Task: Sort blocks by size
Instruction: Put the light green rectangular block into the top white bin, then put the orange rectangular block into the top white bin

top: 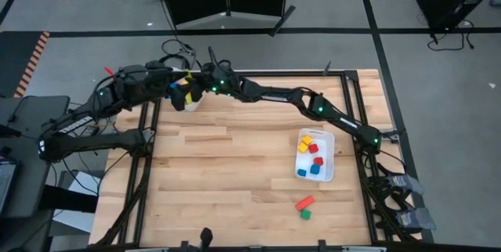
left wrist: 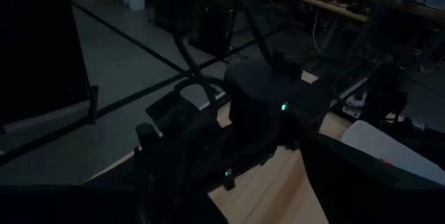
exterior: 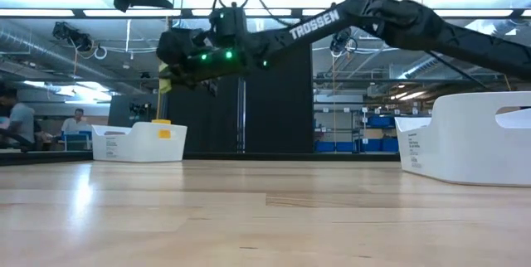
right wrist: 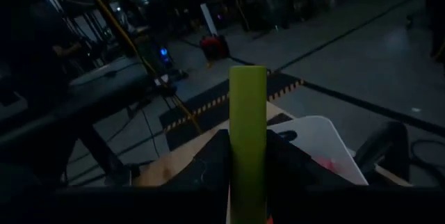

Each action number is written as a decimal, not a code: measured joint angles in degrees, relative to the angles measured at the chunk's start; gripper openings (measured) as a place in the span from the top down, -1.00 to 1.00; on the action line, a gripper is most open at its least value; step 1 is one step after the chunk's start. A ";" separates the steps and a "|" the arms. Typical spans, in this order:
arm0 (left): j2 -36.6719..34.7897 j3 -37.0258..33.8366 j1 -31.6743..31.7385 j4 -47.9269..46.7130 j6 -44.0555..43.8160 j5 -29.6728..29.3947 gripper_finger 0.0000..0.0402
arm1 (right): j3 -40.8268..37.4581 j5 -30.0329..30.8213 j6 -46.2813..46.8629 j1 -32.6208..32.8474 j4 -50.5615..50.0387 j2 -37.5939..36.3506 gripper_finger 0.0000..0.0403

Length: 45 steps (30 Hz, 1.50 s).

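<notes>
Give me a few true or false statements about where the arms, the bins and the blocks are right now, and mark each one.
1. The right gripper holds a long yellow-green bar. True.
2. The right arm reaches across the table to the white bin at the far left corner. True.
3. The bin on the right has nothing in it. False: it holds small red, blue and yellow blocks.
4. Two blocks lie loose on the table, a red bar and a green cube. True.
5. Those two loose blocks lie beside the far left bin. False: they lie near the front edge, close to the right bin.
</notes>
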 joint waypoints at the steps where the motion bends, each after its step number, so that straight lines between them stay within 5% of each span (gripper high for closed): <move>1: -0.10 0.00 0.00 -0.14 0.02 -0.01 -0.42 | -1.01 0.02 0.33 -0.16 2.40 0.09 0.65; 20: -0.17 0.00 0.00 3.48 0.22 0.78 -0.42 | -1.26 2.52 0.40 -3.14 2.81 0.00 0.63; 28: -0.17 0.00 0.00 3.48 0.13 0.96 -0.42 | -1.28 -4.03 0.49 -2.93 1.40 -0.02 0.09; 35: -0.17 0.00 0.00 3.02 0.07 0.96 -0.42 | -1.31 -6.33 -0.61 -2.96 1.61 -0.02 -0.16; 41: -0.17 -0.01 0.00 2.83 0.07 0.96 -0.42 | -1.31 -14.25 -3.87 -2.06 4.44 -0.29 -0.12; 45: -0.17 0.00 0.00 2.60 0.17 1.12 -0.42 | -1.33 -10.13 -9.81 1.16 2.67 -2.57 0.09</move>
